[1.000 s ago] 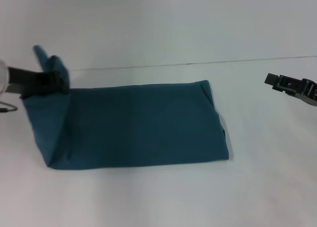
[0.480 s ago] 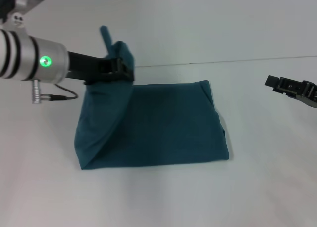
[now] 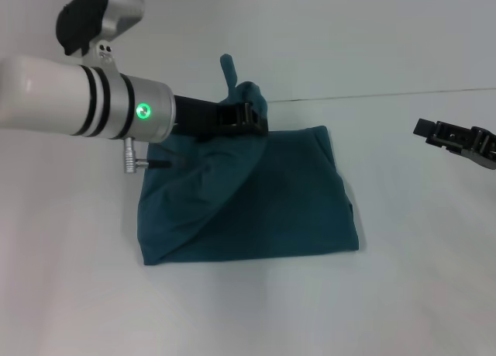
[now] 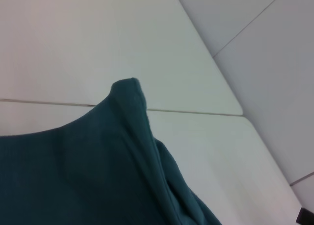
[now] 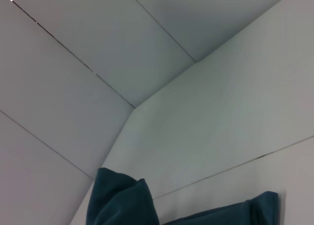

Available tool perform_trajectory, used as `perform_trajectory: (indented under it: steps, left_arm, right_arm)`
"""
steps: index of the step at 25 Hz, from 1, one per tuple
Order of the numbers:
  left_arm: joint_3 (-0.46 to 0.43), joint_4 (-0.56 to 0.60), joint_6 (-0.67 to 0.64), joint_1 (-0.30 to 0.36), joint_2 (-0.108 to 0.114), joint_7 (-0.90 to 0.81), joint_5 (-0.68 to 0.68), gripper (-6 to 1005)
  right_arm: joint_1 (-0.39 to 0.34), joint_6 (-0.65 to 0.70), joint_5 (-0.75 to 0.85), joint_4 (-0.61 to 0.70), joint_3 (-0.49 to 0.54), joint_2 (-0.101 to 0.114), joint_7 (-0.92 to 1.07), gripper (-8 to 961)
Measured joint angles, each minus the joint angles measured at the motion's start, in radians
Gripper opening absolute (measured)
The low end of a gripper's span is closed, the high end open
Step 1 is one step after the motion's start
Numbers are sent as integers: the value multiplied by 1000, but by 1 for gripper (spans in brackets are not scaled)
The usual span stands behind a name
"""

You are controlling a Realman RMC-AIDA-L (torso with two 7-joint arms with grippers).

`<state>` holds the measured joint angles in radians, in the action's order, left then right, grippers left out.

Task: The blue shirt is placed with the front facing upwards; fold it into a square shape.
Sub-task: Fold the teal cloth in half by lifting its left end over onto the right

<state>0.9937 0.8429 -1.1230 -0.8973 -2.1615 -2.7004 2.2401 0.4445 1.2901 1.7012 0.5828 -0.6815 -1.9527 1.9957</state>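
The blue shirt [image 3: 256,201] lay near the middle of the white table [image 3: 256,309], already a folded band, its left end lifted and draped rightward. Risk, as I judge it: the raised flap could land skewed or short of the right edge, or slip out of the pinch mid-carry, since only a small corner seemed held; bunched cloth would spoil the square. Left gripper [image 3: 252,115] was clamped on the shirt's far left corner, a tuft poking above it; the arm reached in from the left, roughly horizontal, above the far edge. Right gripper [image 3: 457,136] sat parked far right, off the cloth; fingers unclear, cannot tell.
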Motion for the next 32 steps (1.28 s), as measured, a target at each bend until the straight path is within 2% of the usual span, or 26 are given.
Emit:
perform_trajectory:
  steps: [5, 16, 23, 32]
  left_arm:
    - [3, -63, 49, -19, 0, 35, -47, 85]
    - [54, -84, 65, -26, -4, 58, -120, 130]
    - [36, -194, 135, -55, 1, 67, -143, 158]
    - [41, -211, 95, -65, -4, 190, -279, 195]
  right_arm:
    - [0, 0, 0, 0, -1, 0, 0, 565]
    - [-1, 0, 0, -1, -1, 0, 0, 565]
    - [-1, 0, 0, -1, -1, 0, 0, 564]
    - [6, 0, 2, -1, -1, 3, 0, 563]
